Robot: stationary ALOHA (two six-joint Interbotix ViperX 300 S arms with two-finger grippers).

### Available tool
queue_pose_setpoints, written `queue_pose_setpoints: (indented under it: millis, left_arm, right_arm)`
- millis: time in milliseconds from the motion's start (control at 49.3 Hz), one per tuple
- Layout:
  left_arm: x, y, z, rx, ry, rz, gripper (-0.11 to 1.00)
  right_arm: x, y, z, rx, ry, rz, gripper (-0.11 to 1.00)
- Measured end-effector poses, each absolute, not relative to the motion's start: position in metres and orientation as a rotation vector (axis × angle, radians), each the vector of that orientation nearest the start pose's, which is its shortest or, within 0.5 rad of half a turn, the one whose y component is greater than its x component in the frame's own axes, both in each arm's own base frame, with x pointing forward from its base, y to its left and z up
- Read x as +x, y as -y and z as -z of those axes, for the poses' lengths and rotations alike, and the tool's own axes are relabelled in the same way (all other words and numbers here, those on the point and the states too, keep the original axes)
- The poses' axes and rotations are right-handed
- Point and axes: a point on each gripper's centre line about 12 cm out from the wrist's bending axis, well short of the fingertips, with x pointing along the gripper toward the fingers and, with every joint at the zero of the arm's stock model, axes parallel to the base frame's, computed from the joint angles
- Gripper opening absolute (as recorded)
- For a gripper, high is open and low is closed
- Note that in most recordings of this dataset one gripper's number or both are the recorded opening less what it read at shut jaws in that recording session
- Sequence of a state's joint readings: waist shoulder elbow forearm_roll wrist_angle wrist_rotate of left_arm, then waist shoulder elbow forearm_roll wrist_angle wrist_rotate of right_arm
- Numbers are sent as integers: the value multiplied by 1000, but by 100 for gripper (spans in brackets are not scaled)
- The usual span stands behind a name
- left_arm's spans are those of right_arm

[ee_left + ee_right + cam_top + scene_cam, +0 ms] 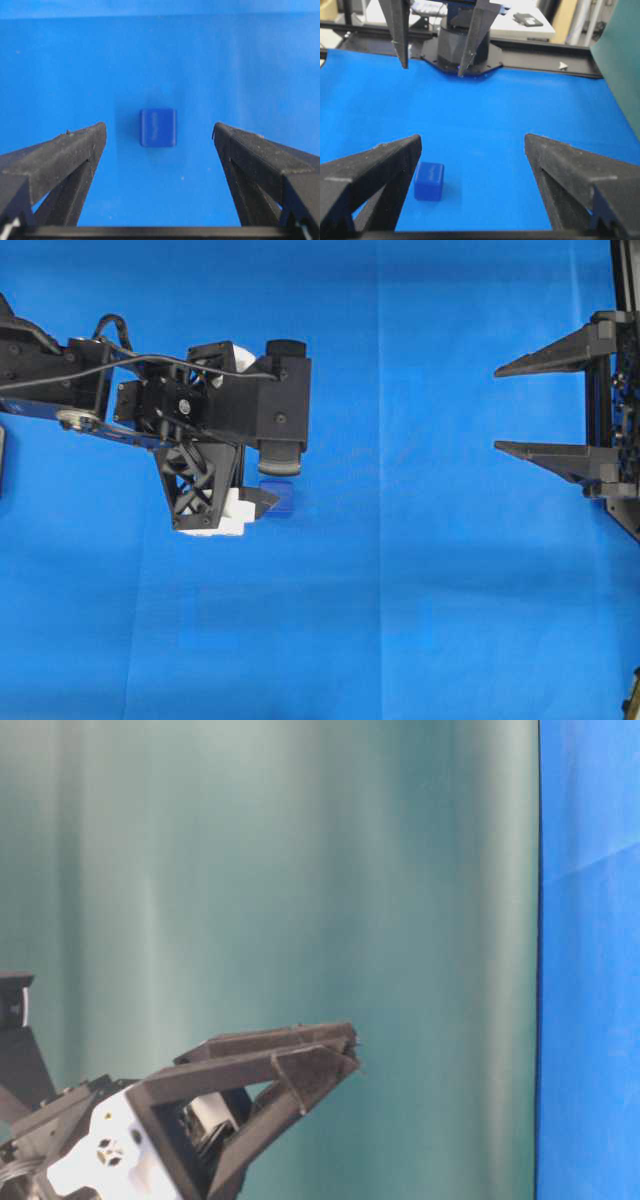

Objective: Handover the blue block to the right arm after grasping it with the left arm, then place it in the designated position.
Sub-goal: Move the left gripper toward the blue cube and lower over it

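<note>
The left tool [160,132] stands with its two pointed fingers [75,155] wide apart and nothing between them but bare cloth and the blue block [158,127], which lies centred in the gap, ahead of the fingertips and touching neither. That spread looks deliberate: the opening straddles the cube so a straight descent could bring a finger down on each side. In the overhead view the left arm [200,405] reaches in from the left edge of the surface, its wrist tipped downward, and a fingertip hides part of the left side of the block [281,499], most of which shows as a blue square just beyond the gripper.

The block sits flat on the blue cloth [420,590] that covers the surface, left of the middle, with no marker for the designated position visible anywhere near it.

The right tool [497,408] waits at the right edge of the surface, fingers likewise wide apart and empty, pointing toward the middle. It is well apart from the block, presumably parked there to leave room for the pick-up and be ready to receive the cube. Judging by this, the grasp is not yet made.
</note>
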State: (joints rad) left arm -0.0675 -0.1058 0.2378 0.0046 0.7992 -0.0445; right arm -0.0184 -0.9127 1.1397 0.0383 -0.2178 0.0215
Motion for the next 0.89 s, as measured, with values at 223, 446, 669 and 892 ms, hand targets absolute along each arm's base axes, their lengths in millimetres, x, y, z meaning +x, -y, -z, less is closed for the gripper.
queue_pose_setpoints:
  millis: [223,446,669,892]
  left_arm:
    - [395,26,-296,-9,-941,39,91]
    - [395,26,-295,-9,-944,39,91]
    - [394,26,-295,-12,-949,37,91]
    - [394,26,-295,-12,-949,37,91]
  right_arm:
    - [210,5,-289,59,-12,27,98]
    - [211,5,-291,59,-7,27,98]
    - [211,5,-291,59,-9,28,98]
    - [212,5,-290,59,-15,29,98]
